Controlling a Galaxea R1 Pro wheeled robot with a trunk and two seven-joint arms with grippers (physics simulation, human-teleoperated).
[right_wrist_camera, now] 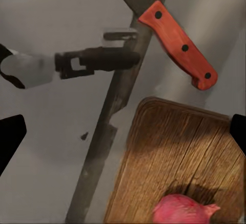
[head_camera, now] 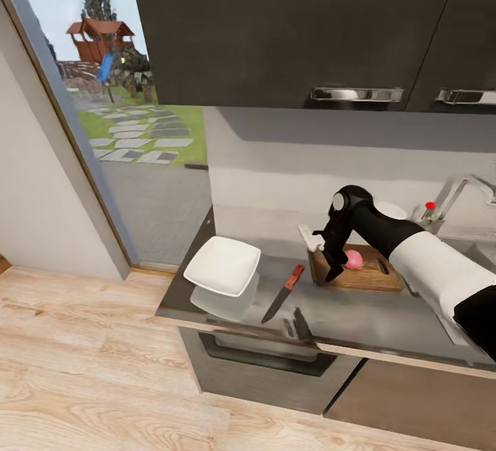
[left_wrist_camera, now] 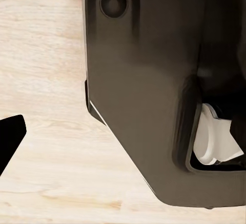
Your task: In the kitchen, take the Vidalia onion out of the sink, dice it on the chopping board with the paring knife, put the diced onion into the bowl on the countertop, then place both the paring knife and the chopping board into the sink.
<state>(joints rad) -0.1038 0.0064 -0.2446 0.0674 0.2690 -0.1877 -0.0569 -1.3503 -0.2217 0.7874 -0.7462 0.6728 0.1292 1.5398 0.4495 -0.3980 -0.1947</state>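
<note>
Grey tabletop [head_camera: 358, 313], centre frame: right gripper [head_camera: 335, 266], open and empty, beside Vidalia onion [head_camera: 353, 259] on chopping board [head_camera: 368, 277]; paring knife [head_camera: 283, 293] lies lower left, diagonal.

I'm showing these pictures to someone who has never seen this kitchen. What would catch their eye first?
Probably the small pinkish-red onion sitting on the dark brown wooden chopping board, with the robot's black right gripper poised just beside it. Next, the orange-handled paring knife lying on the grey metallic countertop, between the board and the white squarish bowl near the counter's end.
</note>
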